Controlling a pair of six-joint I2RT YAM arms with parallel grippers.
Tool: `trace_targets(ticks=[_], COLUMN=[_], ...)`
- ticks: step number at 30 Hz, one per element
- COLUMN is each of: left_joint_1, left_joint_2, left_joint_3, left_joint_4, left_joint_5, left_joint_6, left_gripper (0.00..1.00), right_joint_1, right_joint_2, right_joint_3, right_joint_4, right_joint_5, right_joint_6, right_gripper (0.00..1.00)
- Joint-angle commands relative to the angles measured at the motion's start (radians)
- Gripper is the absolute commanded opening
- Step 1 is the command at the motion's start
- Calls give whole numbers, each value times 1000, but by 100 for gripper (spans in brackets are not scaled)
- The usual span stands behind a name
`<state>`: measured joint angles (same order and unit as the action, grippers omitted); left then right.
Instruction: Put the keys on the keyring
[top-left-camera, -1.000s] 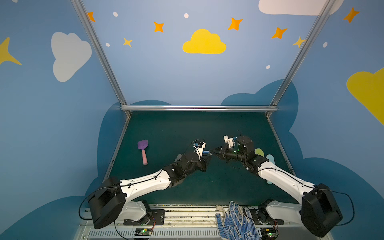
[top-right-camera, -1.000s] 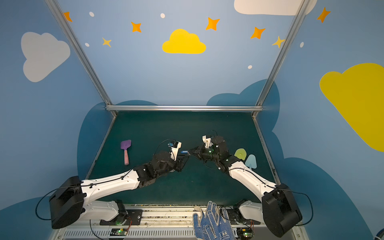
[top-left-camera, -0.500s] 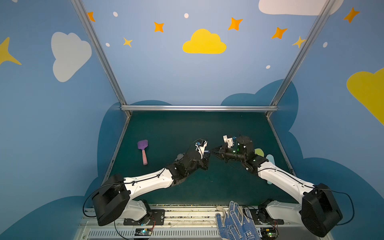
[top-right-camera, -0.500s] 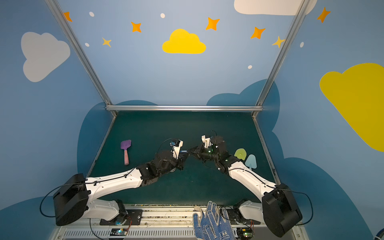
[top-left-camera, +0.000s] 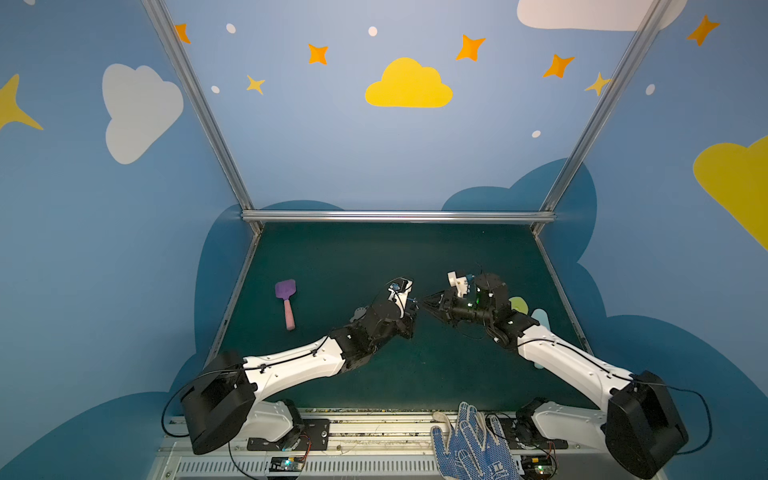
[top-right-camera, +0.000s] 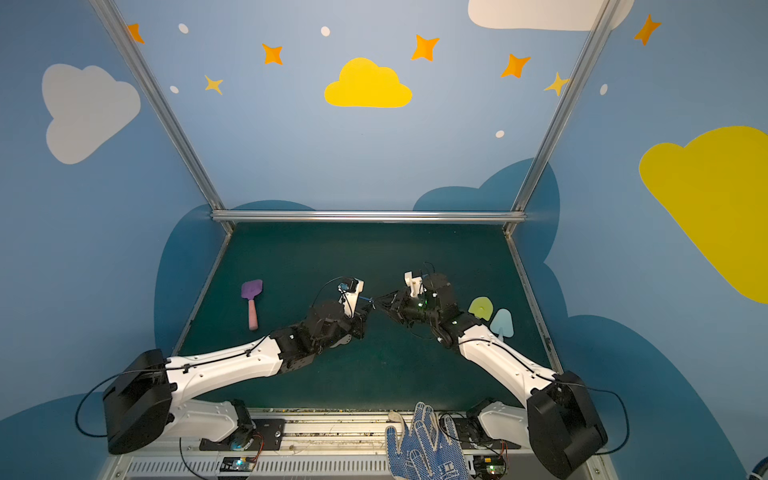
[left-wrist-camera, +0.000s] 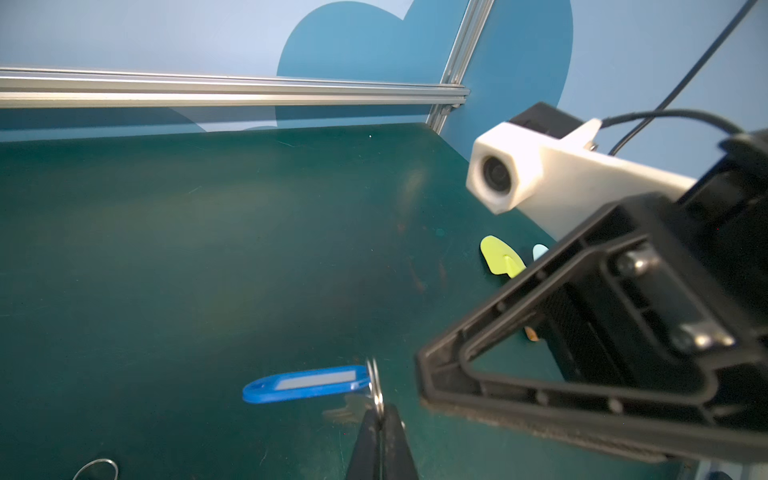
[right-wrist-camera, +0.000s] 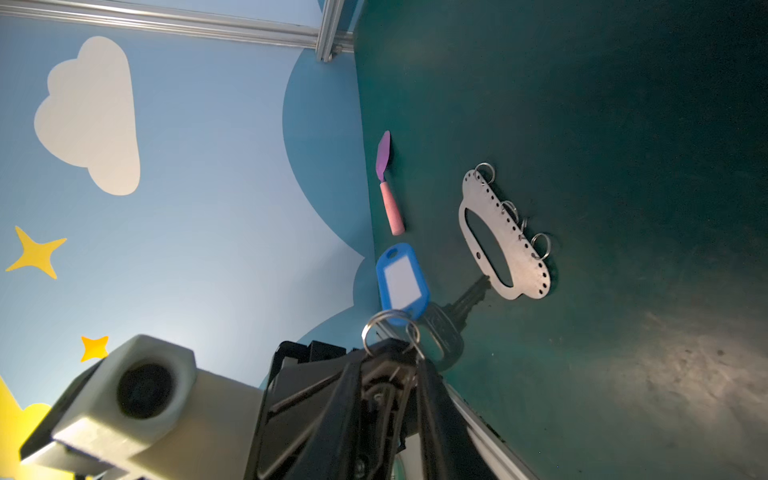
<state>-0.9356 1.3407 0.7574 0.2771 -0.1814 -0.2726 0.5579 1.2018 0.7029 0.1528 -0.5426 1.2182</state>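
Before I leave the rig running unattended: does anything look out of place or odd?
Yes: blue dotted work gloves lie draped over the rig's front rail, off the green mat, beside the right arm's base, where a moving arm might catch them. Nothing on the mat looks spilled or damaged.

blue key tag (right-wrist-camera: 401, 282): 1
key (right-wrist-camera: 467, 299): 1
small metal ring (left-wrist-camera: 376, 388): 1
grey keyring plate (right-wrist-camera: 505, 241): 1
split rings (right-wrist-camera: 548, 248) on that plate: 3, maybe a 4th
spatulas (top-left-camera: 286, 301): 3 (purple, green, pale blue)
dotted gloves (top-right-camera: 424, 449): 1 or 2, can't tell
robot arms (top-left-camera: 299, 365): 2
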Motion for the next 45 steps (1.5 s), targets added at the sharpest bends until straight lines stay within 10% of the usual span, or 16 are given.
trace_targets(ticks=[1, 13, 31, 45], left_joint_1=[43, 190, 192, 192], left_joint_2=[-32, -144, -166, -161], left_joint_3=[31, -50, -106, -105], left_joint_4=[-39, 85, 229, 210], left_joint_5=[84, 501, 546, 553], left_joint_6=[9, -63, -112, -129], left_gripper=[4, 4, 4, 8], right_joint_1=[-36, -114, -14, 2], right_joint_2=[-52, 2, 44, 2], right_joint_3=[19, -70, -34, -34], right_joint_4=[-80, 260, 483, 469], right_joint_5=[21, -211, -273, -261], right_joint_6=[-107, -239, -214, -254], right_gripper=[29, 24, 27, 2])
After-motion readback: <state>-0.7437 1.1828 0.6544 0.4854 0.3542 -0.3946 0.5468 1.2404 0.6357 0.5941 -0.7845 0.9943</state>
